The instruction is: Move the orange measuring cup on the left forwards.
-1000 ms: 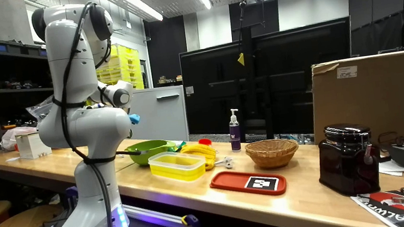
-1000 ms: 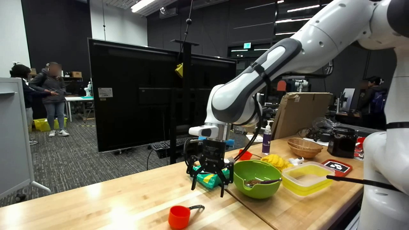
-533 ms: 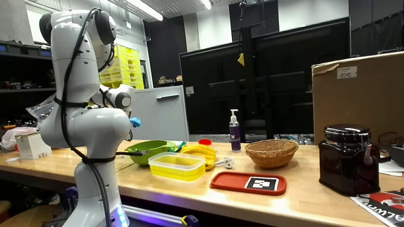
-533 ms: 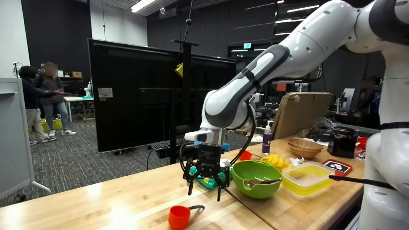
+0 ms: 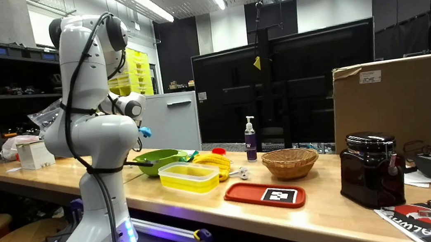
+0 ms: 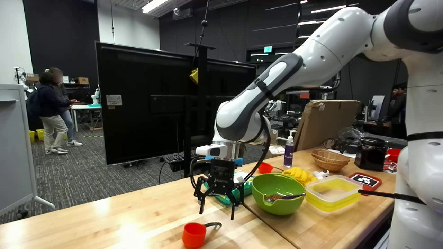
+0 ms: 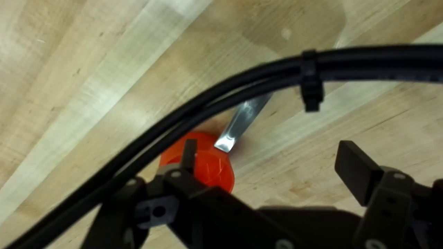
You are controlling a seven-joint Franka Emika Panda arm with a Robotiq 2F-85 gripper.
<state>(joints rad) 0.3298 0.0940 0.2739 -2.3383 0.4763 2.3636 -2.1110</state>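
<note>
The orange measuring cup point(image 6: 193, 236) stands on the wooden table in an exterior view, its dark handle pointing to the right and back. In the wrist view the cup point(image 7: 215, 169) shows from above, with its metal handle running up under a black cable. My gripper point(image 6: 217, 213) points down and is open and empty, above the table and a little behind and right of the cup. In the wrist view one finger of the gripper point(image 7: 268, 159) overlaps the cup, and bare wood shows between the fingers. In an exterior view the robot arm point(image 5: 108, 131) hides the cup and the fingers.
A green bowl point(image 6: 277, 193) with a spoon is right of the gripper, beside a green packet point(image 6: 247, 188). A yellow container point(image 6: 332, 193), yellow gloves point(image 6: 299, 175), a second red cup point(image 6: 265, 167), a pump bottle point(image 6: 289, 152) and a basket point(image 6: 330, 159) stand further right.
My gripper has moved left and a little down in an exterior view, closer to the orange cup, with its fingers still open. The cup has not moved. People in the background moved.
</note>
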